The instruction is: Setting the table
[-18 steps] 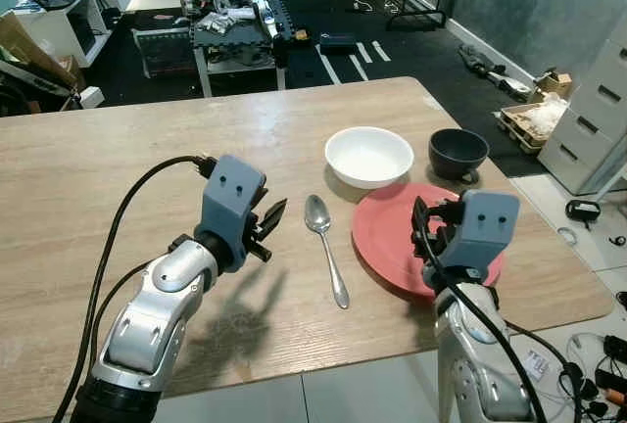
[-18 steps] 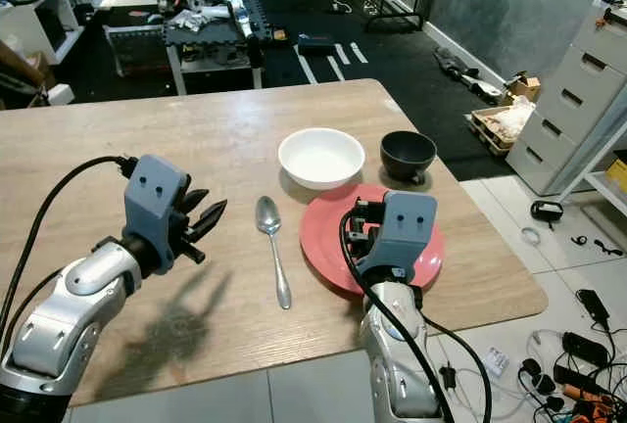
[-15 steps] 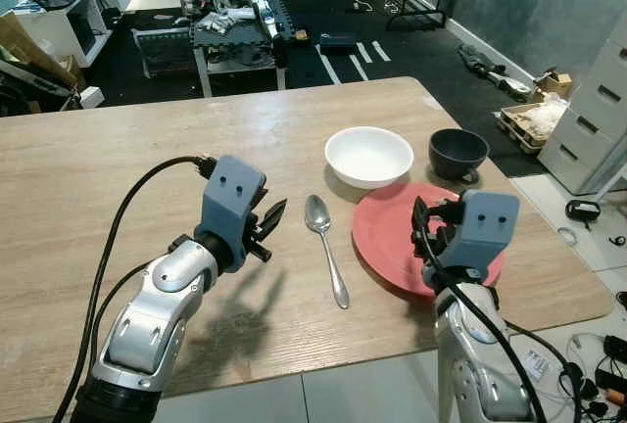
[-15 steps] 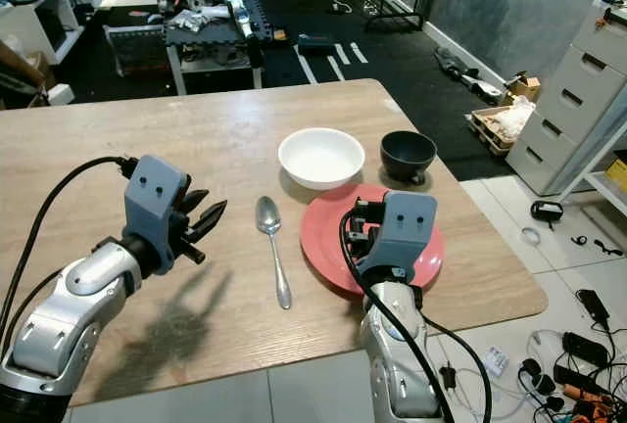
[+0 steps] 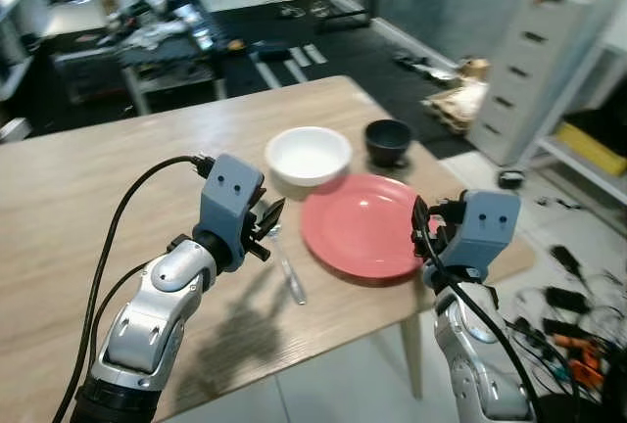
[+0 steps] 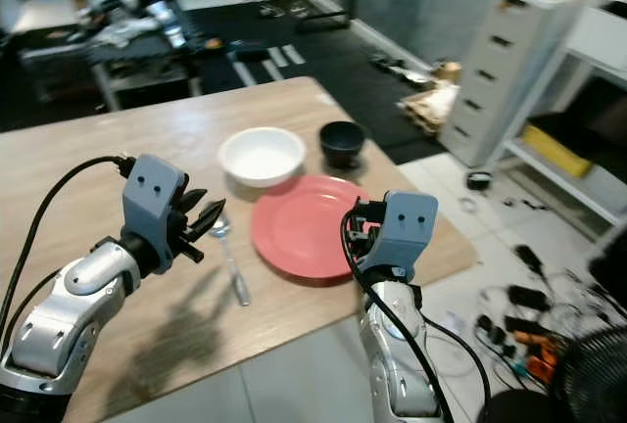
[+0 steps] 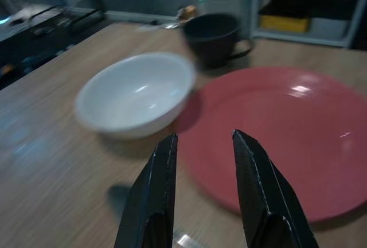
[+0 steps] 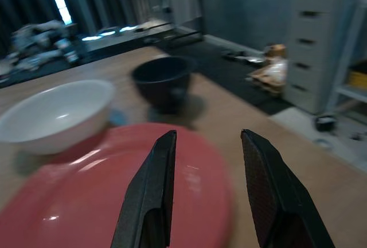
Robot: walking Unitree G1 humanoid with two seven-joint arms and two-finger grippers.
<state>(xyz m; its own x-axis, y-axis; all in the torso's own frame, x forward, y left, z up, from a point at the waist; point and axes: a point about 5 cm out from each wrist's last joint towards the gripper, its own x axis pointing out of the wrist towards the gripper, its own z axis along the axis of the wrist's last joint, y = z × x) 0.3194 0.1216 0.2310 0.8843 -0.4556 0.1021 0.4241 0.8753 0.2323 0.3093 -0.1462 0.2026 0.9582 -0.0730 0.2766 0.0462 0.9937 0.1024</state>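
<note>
On the wooden table (image 5: pixel 78 198) before me sat the red plate (image 5: pixel 362 225), largest of the settings, its near right edge hidden behind the right gripper (image 8: pixel 206 190). Touching its far rim was the white bowl (image 5: pixel 309 154), with the dark cup (image 5: pixel 389 139) just beside that. I noted the spoon (image 5: pixel 292 278) left of the plate, its bowl end covered by the left gripper (image 7: pixel 203 190). Both grippers hovered above the table, fingers parted and holding nothing. Wrist views were blurred, and the background furniture was hard to make out.
</note>
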